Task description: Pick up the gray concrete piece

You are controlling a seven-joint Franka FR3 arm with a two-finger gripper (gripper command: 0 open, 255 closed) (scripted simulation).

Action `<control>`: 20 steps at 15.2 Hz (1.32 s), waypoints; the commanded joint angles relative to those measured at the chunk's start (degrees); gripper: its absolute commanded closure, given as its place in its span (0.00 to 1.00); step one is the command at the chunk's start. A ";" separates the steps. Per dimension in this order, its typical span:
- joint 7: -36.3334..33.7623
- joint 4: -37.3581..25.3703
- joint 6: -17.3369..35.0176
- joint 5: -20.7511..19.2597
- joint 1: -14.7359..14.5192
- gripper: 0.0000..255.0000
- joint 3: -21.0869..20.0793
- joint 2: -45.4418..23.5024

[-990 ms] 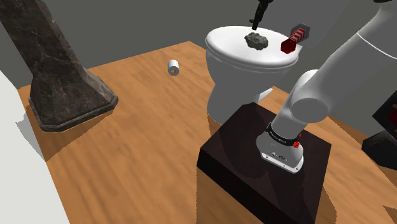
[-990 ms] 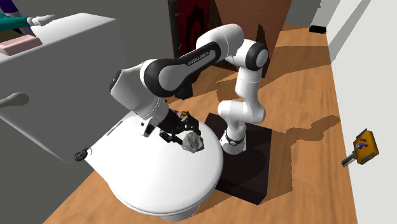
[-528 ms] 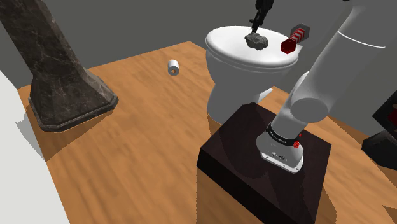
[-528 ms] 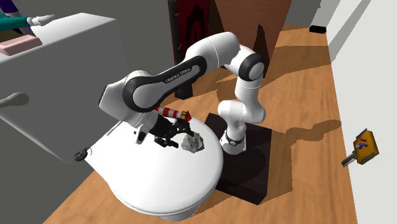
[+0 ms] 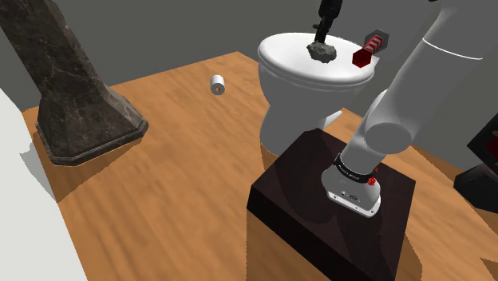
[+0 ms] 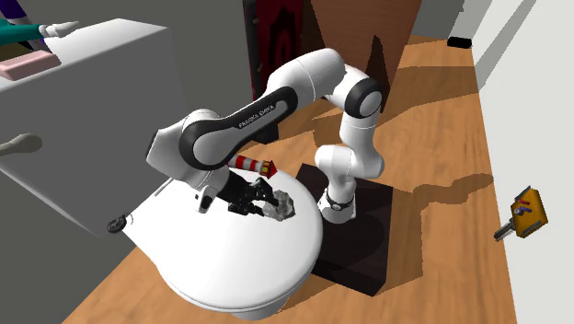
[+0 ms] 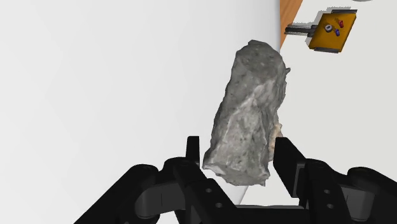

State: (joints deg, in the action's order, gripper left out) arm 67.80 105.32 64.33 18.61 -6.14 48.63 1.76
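Grey and rough-faced, the concrete piece (image 5: 322, 51) lies on the closed white toilet lid (image 5: 287, 57). In the shoulder view it is at about 12 o'clock from the dark stand (image 5: 319, 209). The black gripper (image 5: 322, 35) comes down on it from 12 o'clock. In the wrist view the gripper is released: its fingers stand apart, one on each side of the piece's near end and just beside it, with no clear squeeze. The piece rests on the lid. In the second exterior view the gripper reaches the piece from 9 o'clock. In the shoulder view a small red block (image 5: 363, 57) sits on the lid at 3 o'clock from the piece, and a toilet roll (image 5: 217, 84) lies on the wooden floor (image 5: 175, 176) at 8 o'clock from it.
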 commanded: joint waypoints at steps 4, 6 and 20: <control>0.04 0.03 0.07 -0.03 0.01 1.00 0.02 -0.11; -0.11 0.20 0.15 -0.08 -0.04 1.00 -0.05 0.09; -3.13 -11.22 -10.31 2.11 0.35 1.00 0.50 -0.97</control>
State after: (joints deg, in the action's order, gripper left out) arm 65.06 94.77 54.75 20.62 -5.78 49.15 0.62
